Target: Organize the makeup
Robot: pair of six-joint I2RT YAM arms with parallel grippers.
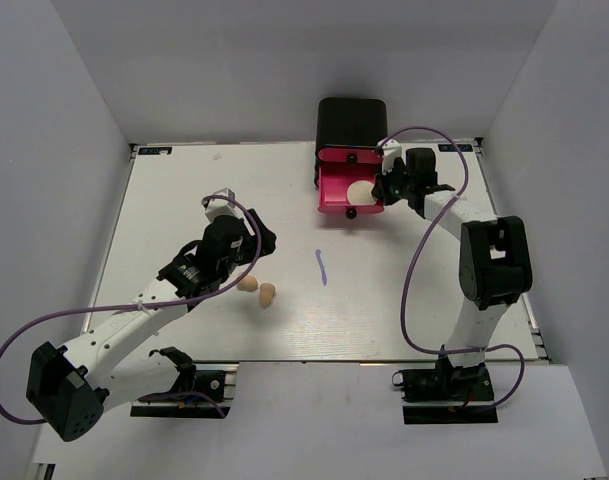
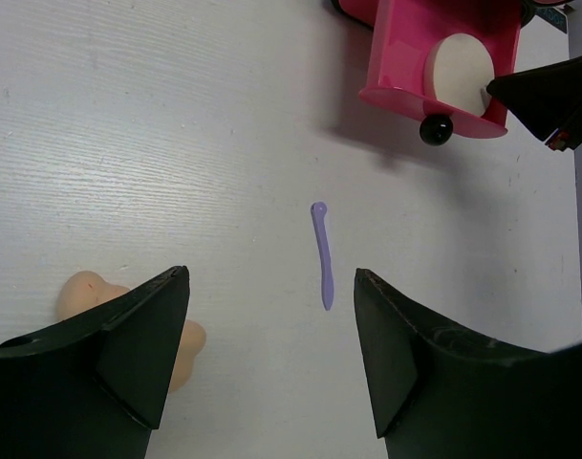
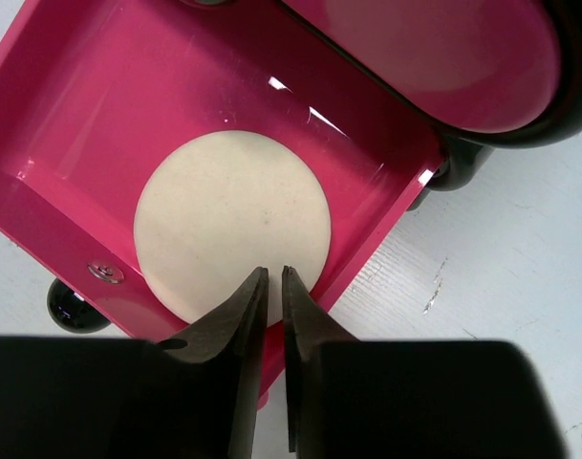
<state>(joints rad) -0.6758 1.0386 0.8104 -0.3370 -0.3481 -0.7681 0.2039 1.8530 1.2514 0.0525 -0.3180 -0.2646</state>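
Note:
A round cream puff [image 3: 231, 225] lies in the pulled-out pink drawer [image 3: 71, 115] of the black box [image 1: 351, 122]. My right gripper [image 3: 274, 271] hovers over the puff's near edge, all but shut, with only a thin slit between its tips and nothing in it. A thin purple stick [image 2: 322, 253] lies on the white table, ahead of my left gripper [image 2: 271, 273], which is wide open and empty. Two peach egg-shaped sponges [image 1: 247, 284] [image 1: 267, 294] lie side by side; one sponge [image 2: 85, 292] shows beside the left finger. No palettes are in view.
The drawer [image 1: 334, 185] juts from the box toward the table's middle, with a black knob [image 2: 436, 129] on its front. Purple cables loop beside both arms. Grey walls close in the table [image 1: 184, 200] on three sides.

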